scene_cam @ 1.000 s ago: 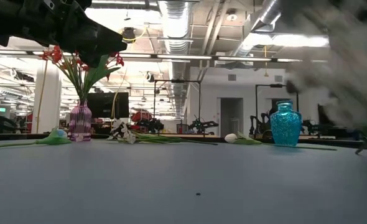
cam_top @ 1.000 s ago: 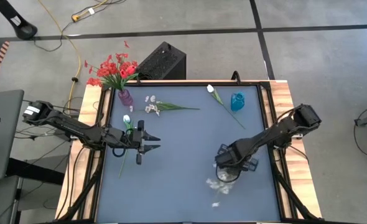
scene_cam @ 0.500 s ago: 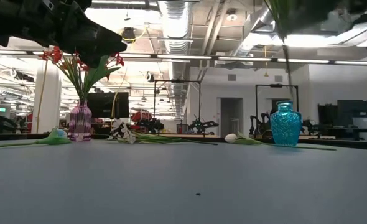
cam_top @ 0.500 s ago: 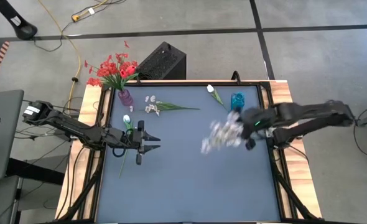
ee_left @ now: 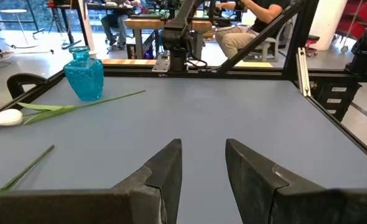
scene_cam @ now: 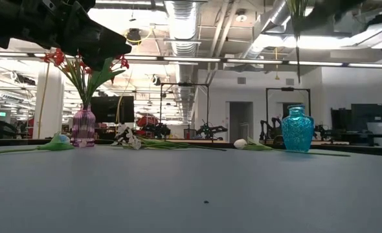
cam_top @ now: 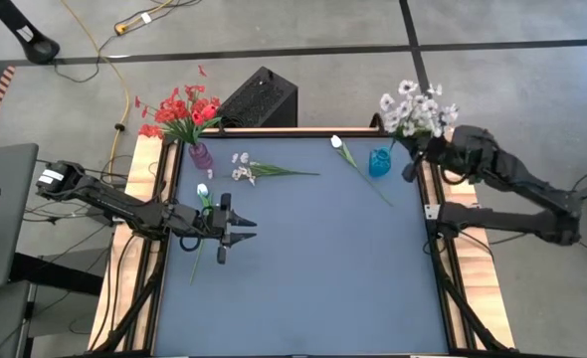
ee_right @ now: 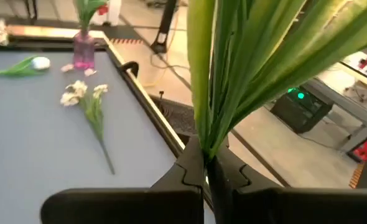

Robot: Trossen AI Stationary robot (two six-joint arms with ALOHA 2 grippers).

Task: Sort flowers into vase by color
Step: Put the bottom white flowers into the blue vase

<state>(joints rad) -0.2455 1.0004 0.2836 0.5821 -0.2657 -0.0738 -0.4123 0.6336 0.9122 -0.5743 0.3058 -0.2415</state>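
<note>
So the right gripper point(cam_top: 414, 157), clamped on a white bunch point(cam_top: 411, 107), has swung from mid-table out to the far right corner by the blue vase point(cam_top: 379, 161). The stems run upright with blooms on top. The left gripper point(cam_top: 244, 227) hasn't budged, jaws narrowly apart and empty, by the tulip point(cam_top: 202, 192) near the purple vase point(cam_top: 201, 155) of red flowers point(cam_top: 178, 107).

Two vases stand on the table: one pink vase point(cam_top: 201, 155) at 11 o'clock, one blue vase point(cam_top: 379, 162) at 1 o'clock. Three loose white stems lie flat: white tulip point(cam_top: 341, 148), pale tulip point(cam_top: 203, 191), white sprig point(cam_top: 246, 168). One white bouquet point(cam_top: 413, 107) is aloft; one red bunch point(cam_top: 177, 109) is in the pink vase.
</note>
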